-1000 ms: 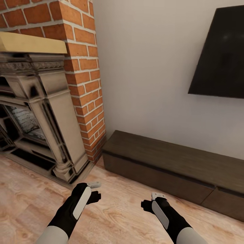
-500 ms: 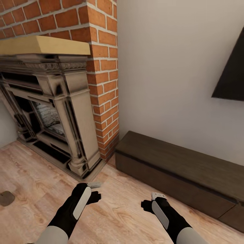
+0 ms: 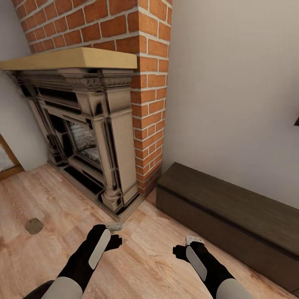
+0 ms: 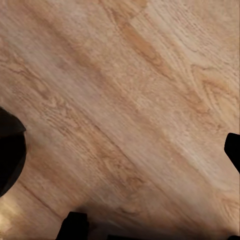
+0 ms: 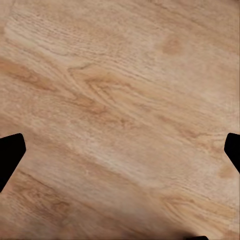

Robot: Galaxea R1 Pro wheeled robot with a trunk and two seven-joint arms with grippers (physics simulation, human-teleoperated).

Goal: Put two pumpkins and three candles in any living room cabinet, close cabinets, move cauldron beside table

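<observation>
Far left on the pale wood-plank floor: 1 small beige-grey stubby disc, likely 1 of the 3 candles, lying alone and well apart from both arms. Too small to confirm shape.

Behind it, an ornate grey-beige stone fireplace with a yellow wood mantel, set in a red brick chimney column.

Left gripper hangs low over bare floor; its wrist view has dark finger edges far apart at the frame sides, so it reads as spread wide, nothing between the fingers. Right gripper likewise: finger edges at opposite borders in its wrist view, released, empty.

Right side: the long low dark brown wooden cabinet along the plain wall, fronts flush, apparently closed.

Risks, as judgement:
- The candle is low and small; approaching with arms this low could nudge it away or roll it toward the fireplace base.
- The base could clip the fireplace plinth or cabinet corner when manoeuvring, both near.
- Handleless fronts offer little purchase; a gripper could slip while pulling 1 open.
</observation>
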